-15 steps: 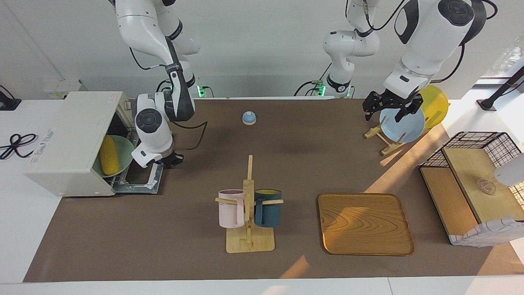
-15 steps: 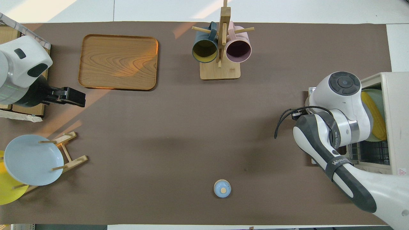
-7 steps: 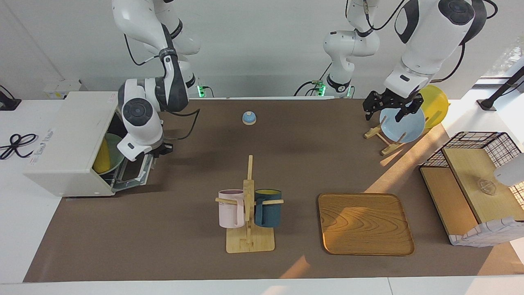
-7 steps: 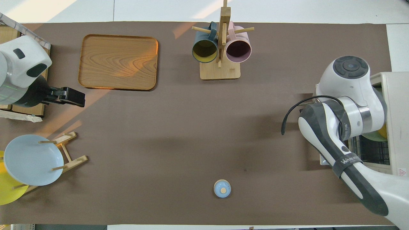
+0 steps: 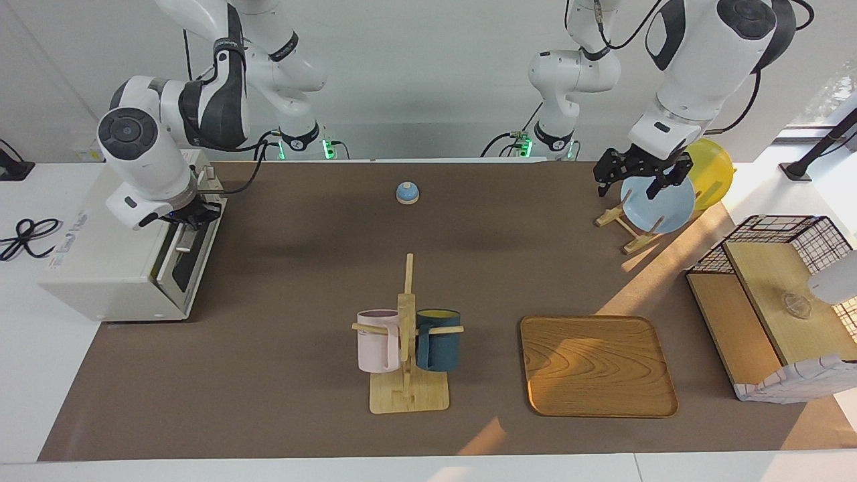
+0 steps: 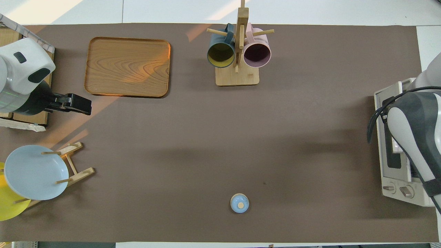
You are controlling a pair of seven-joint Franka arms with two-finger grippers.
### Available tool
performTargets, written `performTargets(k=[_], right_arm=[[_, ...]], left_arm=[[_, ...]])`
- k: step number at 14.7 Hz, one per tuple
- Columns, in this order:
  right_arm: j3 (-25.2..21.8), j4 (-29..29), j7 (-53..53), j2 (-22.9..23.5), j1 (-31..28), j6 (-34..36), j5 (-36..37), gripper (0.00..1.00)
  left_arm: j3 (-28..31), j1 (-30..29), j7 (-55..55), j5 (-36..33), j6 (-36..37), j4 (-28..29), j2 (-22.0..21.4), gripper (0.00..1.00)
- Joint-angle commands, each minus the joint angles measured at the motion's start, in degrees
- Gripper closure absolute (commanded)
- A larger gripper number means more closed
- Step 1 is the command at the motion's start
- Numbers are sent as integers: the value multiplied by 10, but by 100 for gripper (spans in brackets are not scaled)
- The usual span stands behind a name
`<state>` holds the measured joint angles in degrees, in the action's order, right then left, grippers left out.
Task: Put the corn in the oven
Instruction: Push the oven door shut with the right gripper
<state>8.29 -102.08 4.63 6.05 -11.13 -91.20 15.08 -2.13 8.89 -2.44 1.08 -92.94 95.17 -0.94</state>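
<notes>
The off-white oven (image 5: 100, 254) stands at the right arm's end of the table, its dark glass door (image 5: 182, 264) nearly closed. The corn is hidden from both views. My right gripper (image 5: 194, 215) is shut at the door's upper edge by the handle; whether it grips the handle I cannot tell. In the overhead view the right arm covers that gripper and part of the oven (image 6: 396, 172). My left gripper (image 5: 639, 175) hangs open and empty over the table, and also shows from above (image 6: 81, 105).
A wooden mug rack (image 5: 408, 348) with a pink and a dark blue mug stands mid-table, with a wooden tray (image 5: 596, 365) beside it. A small blue bell (image 5: 407, 193) sits near the robots. A yellow plate (image 5: 713, 171) and a black wire basket (image 5: 783, 268) are at the left arm's end.
The right arm swung the oven door up from lying open to nearly closed. The corn and the green plate, seen inside before, are now hidden. The left arm has not moved.
</notes>
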Motion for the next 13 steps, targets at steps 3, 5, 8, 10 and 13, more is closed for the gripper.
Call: performTargets(k=[3,5,8,10,13], right_arm=[[17,89,6,-14,2,110,-20,48],[13,93,6,-40,-5,108,-104,28],[25,111,2,-41,4,110,-115,0],[28,122,0,-38,7,109,-118,0],[27,124,0,-34,3,104,-122,0]], left_arm=[[5,5,3,-3,-15,14,-13,0],[5,6,2,-3,-16,13,-13,0],[5,6,2,-3,-15,14,-13,0],[5,6,1,-2,-14,14,-13,0],[5,6,-2,-2,-15,13,-13,0]])
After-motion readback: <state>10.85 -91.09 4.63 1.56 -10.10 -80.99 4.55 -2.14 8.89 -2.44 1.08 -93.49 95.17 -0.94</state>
